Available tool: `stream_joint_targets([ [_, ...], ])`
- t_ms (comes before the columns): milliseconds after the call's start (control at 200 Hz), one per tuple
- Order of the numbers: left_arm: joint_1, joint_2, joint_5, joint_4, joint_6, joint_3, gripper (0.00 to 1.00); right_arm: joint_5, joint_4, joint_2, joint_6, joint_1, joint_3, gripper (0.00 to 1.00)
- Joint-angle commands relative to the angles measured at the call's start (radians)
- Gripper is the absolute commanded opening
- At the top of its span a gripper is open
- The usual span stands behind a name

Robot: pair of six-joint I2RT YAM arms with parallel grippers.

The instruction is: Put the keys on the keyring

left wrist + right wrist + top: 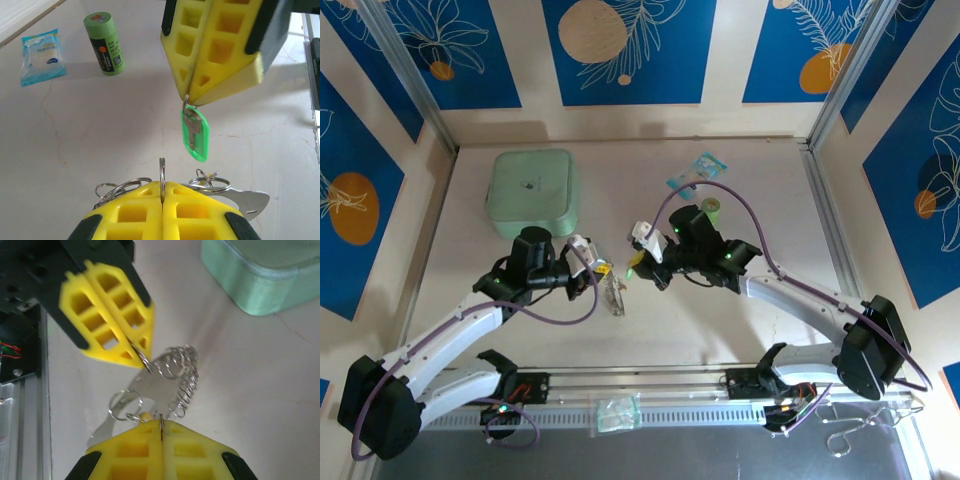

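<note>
Jaws on both arms are pressed together, each on thin wire. We see the left gripper point(162, 186) pinching one split ring of the keyring point(181, 374) edge-on between its yellow fingertips. The other rings and a flat silvery tag point(250, 201) hang loose around it. The right gripper point(192, 98) pinches the small ring at the top of the green key point(194, 131), which dangles freely just beyond the keyring, close to it but apart. We cannot place the yellow key with confidence: a yellow spot beside the left gripper in the top view may be fingertip material instead.

Handling notes, as we judge them:

1. Green key. It is light and rigid, with a smooth plastic head. It pivots on its ring, so any arm motion is likely to set it swinging. We recommend holding it by the ring, as it is held now. Gripping the flat faces of the head would fix its orientation better.
2. Keyring. It is light, springy wire, hard and slippery under the pads. The coils will resist parting, and the loose rings can swing and tangle. We recommend gripping away from the split end, so that the opening stays exposed.
3. Neither item is fragile. Slipping out of the grip is the main risk.
</note>
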Motion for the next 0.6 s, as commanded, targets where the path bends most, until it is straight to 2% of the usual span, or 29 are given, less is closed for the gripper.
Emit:
stream_joint_targets([
  [0, -0.009, -0.004, 0.031, 0.025, -0.014, 0.004, 0.0, -0.061, 0.046, 0.017, -0.037, 0.019, 0.036, 0.0],
  [595, -0.008, 0.002, 0.042, 0.025, -0.01, 0.007, 0.0, -0.023, 0.107, 0.083, -0.022, 0.056, 0.071, 0.0],
])
